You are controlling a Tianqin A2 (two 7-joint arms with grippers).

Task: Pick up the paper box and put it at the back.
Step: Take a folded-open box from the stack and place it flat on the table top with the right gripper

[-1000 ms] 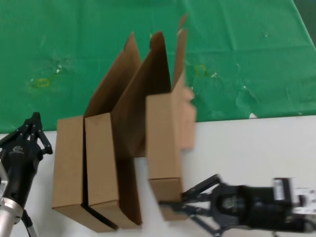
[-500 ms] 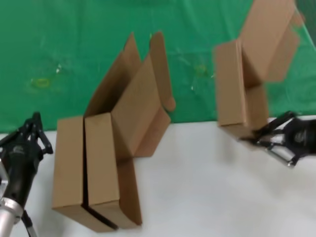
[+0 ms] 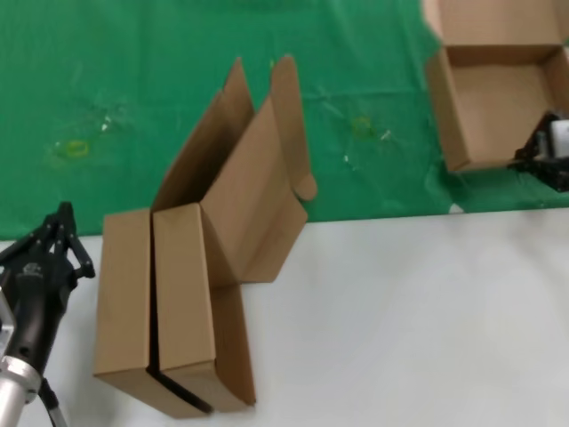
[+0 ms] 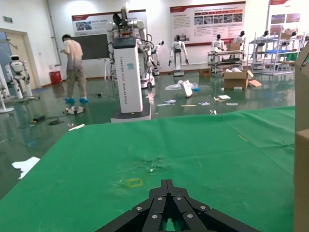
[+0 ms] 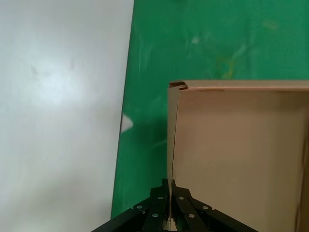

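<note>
The head view shows the whole layout: the paper box (image 3: 498,93) lies open over the green cloth (image 3: 133,89) at the far right, its cavity facing up and its lid reaching past the top edge of the picture, while the right gripper (image 3: 544,160) shows only as a dark tip at the right border, at the box's near right corner. The right wrist view gives what the head view cannot: the gripper's fingers (image 5: 159,209) are drawn narrow and pinch the thin side wall of the paper box (image 5: 236,154), one finger on each face of it, with the cloth's near edge and the white worktop (image 5: 58,106) just beyond the box on that side. Two other boxes (image 3: 173,311) stand side by side on the worktop at the left (their lids lean back over the cloth edge), well apart from the held one, and a wide stretch of bare white worktop lies between them and the right edge. The left gripper (image 3: 55,242) rests low at the left, just beside the nearer of those boxes; the left wrist view shows its fingers (image 4: 159,212) closed to a point, nothing between them, looking out across the green cloth (image 4: 203,145) to a hall with a standing person (image 4: 75,65) and several display robots (image 4: 130,58).
</note>
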